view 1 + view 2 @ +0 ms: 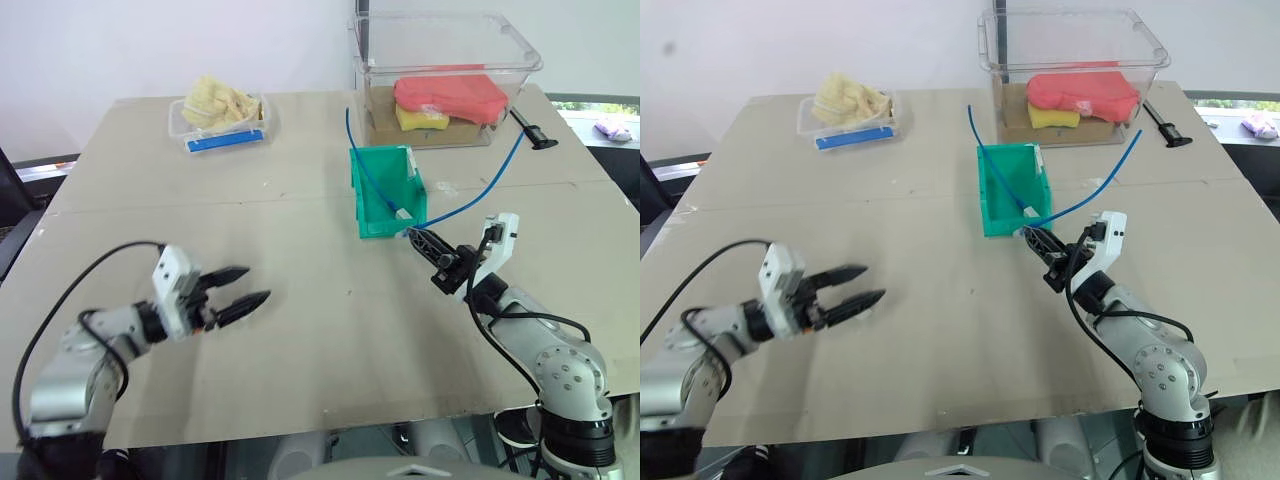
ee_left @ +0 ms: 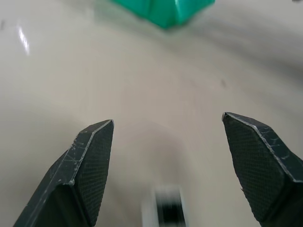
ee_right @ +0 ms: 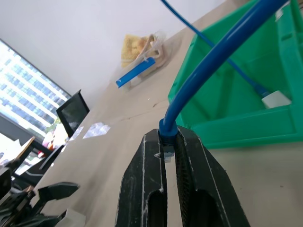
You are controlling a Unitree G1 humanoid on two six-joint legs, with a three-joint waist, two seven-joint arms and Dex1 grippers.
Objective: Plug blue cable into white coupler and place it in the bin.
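Right hand clamped on blue cable end, at bin front lip, nearer arm by far. Cable arcs up, away behind hand; white coupler inside bin. My left hand wide, empty, well apart over surface.

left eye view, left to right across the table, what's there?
Left gripper → clear tray → bin → right gripper → clear tub → black tool
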